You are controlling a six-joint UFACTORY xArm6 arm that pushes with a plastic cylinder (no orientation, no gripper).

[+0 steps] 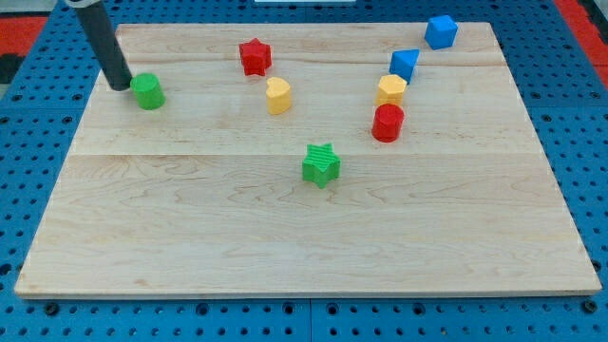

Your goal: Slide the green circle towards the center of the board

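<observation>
The green circle [147, 91] is a short green cylinder near the upper left of the wooden board [285, 237]. My tip [120, 85] rests on the board just to the left of the green circle, touching or almost touching its left side. The dark rod rises from the tip toward the view's top left.
A red star [255, 57] and a yellow heart [277, 95] lie right of the green circle. A green star [321, 164] sits near the middle. A yellow block [390, 90], a red cylinder [388, 123], a blue triangle-like block [405, 64] and a blue cube [441, 31] stand at the upper right.
</observation>
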